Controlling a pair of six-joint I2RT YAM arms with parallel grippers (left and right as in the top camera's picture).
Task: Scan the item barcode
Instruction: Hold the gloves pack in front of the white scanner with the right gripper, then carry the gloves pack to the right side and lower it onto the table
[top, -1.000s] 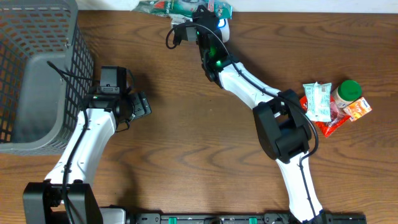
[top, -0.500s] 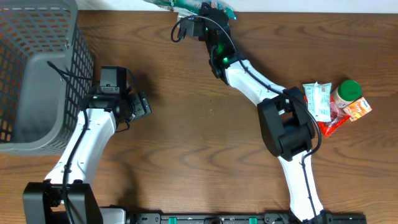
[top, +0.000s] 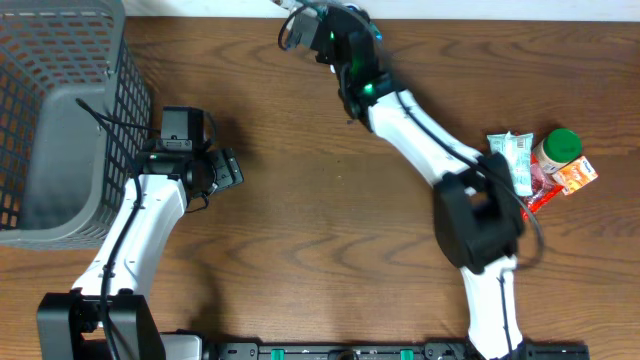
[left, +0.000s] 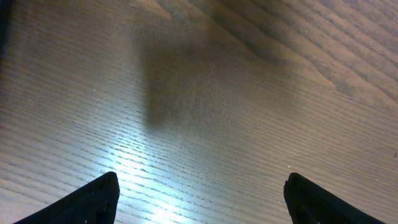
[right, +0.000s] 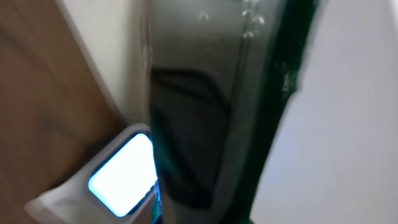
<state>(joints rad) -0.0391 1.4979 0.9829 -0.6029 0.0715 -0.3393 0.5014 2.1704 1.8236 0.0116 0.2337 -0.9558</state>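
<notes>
The packet (right: 205, 93) sits at the 12 o'clock edge of the worktop (top: 330, 230), pinched in the fully closed right tool (top: 315, 12). In the right wrist view it is a thin, glossy sheet of dark film with a green border. The scanner (right: 121, 174), a rounded pale housing with a glowing white-blue window, lies just beside the packet at about 7 o'clock. The left tool (left: 202, 190) hangs wide open and empty over matte, dark wood grain, near a grey mesh basket (top: 60, 60) at 10 o'clock.
</notes>
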